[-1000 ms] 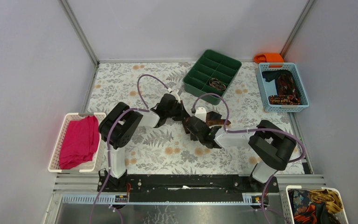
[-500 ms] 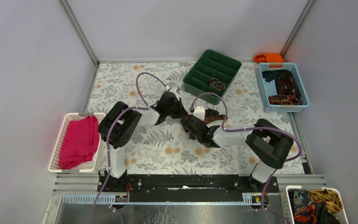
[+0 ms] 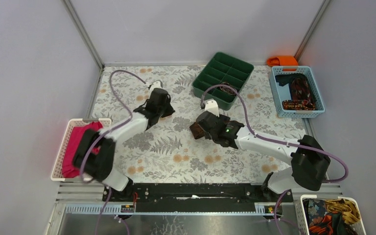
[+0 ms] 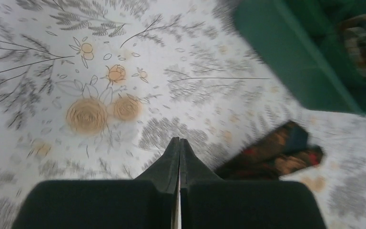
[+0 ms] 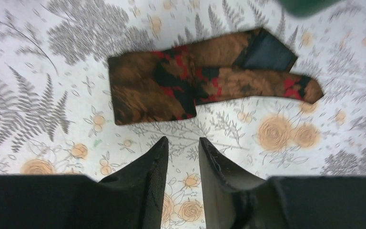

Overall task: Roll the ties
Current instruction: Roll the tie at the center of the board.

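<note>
Since the earlier frame the left arm has been raised and moved somewhat to the left. The two end effectors, previously crowded together over the tie, are now well apart. The right arm has been raised, and its fingers, formerly shut, have been parted.

The left end effector is clenched, its two fingers pressed flat against each other with nothing between them. It is held above the flower-printed table cover. The right end effector is released: a narrow gap is seen between its fingers, and only the table cover shows through that gap.

The tie, brown with red and black patches, is laid flat on the table in a loose fold, with a dark lining exposed at one end. It lies just beyond the right fingertips and is not touched by them. From the left wrist it is seen off to the right, near the green compartment tray.

A rolled tie is seen, blurred, in one compartment of that tray. More ties are held in the blue basket at the far right.
</note>
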Controlling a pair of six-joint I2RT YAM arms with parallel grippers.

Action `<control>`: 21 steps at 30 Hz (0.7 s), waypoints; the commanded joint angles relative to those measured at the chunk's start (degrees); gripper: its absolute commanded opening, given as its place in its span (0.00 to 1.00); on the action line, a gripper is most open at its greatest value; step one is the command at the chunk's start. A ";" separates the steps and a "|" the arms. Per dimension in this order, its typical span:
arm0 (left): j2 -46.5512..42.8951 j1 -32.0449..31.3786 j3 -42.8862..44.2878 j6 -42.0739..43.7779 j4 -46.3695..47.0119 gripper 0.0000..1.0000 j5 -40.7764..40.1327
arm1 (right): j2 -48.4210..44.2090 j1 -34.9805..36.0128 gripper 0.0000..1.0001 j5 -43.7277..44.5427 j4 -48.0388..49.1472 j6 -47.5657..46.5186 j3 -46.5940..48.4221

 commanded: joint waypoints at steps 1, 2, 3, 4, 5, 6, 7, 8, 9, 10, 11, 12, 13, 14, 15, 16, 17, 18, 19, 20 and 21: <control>-19.16 -4.47 -6.42 -3.54 -5.03 0.00 -11.35 | 0.65 1.27 0.41 3.67 -6.05 -7.09 7.45; -23.24 -5.76 -7.65 -3.94 -5.99 0.00 -12.70 | 1.99 1.89 0.42 4.23 -6.42 -8.32 9.01; -27.46 -6.57 -8.48 -4.25 -7.34 0.00 -15.17 | 3.63 2.68 0.42 4.85 -6.97 -9.50 10.64; -31.15 -6.88 -9.01 -4.64 -8.74 0.00 -16.52 | 5.34 3.73 0.46 5.93 -7.73 -10.50 13.07; -34.37 -6.93 -9.34 -4.85 -10.27 0.00 -17.76 | 7.48 4.73 0.48 7.13 -8.90 -11.49 14.92; -38.33 -6.87 -9.52 -4.87 -11.58 0.00 -19.17 | 9.54 5.76 0.51 8.10 -9.73 -12.55 16.71; -40.73 -6.93 -9.62 -4.69 -12.56 0.00 -20.34 | 11.62 6.73 0.54 9.19 -10.30 -13.44 18.42; -42.71 -6.93 -9.67 -4.50 -13.68 0.00 -21.22 | 13.70 7.64 0.60 10.16 -10.73 -14.41 19.82; -44.20 -6.93 -9.74 -4.40 -14.08 0.00 -21.98 | 15.48 8.36 0.62 10.42 -10.66 -15.14 21.07; -45.11 -6.89 -9.82 -4.25 -14.44 0.00 -22.25 | 17.21 8.96 0.64 10.52 -10.40 -15.41 22.04; -45.77 -6.86 -9.92 -4.04 -14.63 0.00 -22.28 | 18.80 9.23 0.65 10.25 -10.22 -15.93 22.97; -46.03 -6.85 -9.99 -3.88 -14.75 0.00 -22.24 | 20.14 9.38 0.65 10.04 -10.21 -16.21 23.92; -46.02 -6.85 -9.97 -3.72 -14.87 0.00 -22.16 | 21.50 9.39 0.68 10.09 -10.25 -16.30 24.70; -45.80 -6.85 -9.98 -3.53 -14.92 0.00 -21.99 | 22.59 9.41 0.69 10.23 -10.34 -16.43 25.42; -45.53 -6.85 -9.96 -3.36 -14.99 0.00 -21.96 | 23.75 9.41 0.69 10.69 -10.67 -16.54 26.14; -45.12 -6.85 -10.02 -3.18 -15.03 0.00 -21.98 | 24.85 9.40 0.69 11.11 -11.15 -16.51 26.84; -44.85 -6.85 -9.98 -3.08 -15.03 0.00 -21.97 | 26.17 9.41 0.70 11.48 -11.48 -16.47 27.49; -44.64 -6.85 -10.04 -2.97 -14.96 0.00 -21.90 | 26.82 9.40 0.72 12.12 -11.85 -16.37 27.79; -44.44 -6.80 -10.18 -2.80 -14.75 0.00 -21.86 | 27.60 9.40 0.73 12.46 -11.99 -16.38 28.06; -44.29 -6.81 -10.25 -2.71 -14.57 0.00 -21.77 | 28.25 9.40 0.74 12.83 -11.86 -16.34 28.01; -44.28 -6.81 -10.40 -2.56 -14.34 0.00 -21.60 | 29.05 9.40 0.74 13.29 -11.72 -16.30 27.91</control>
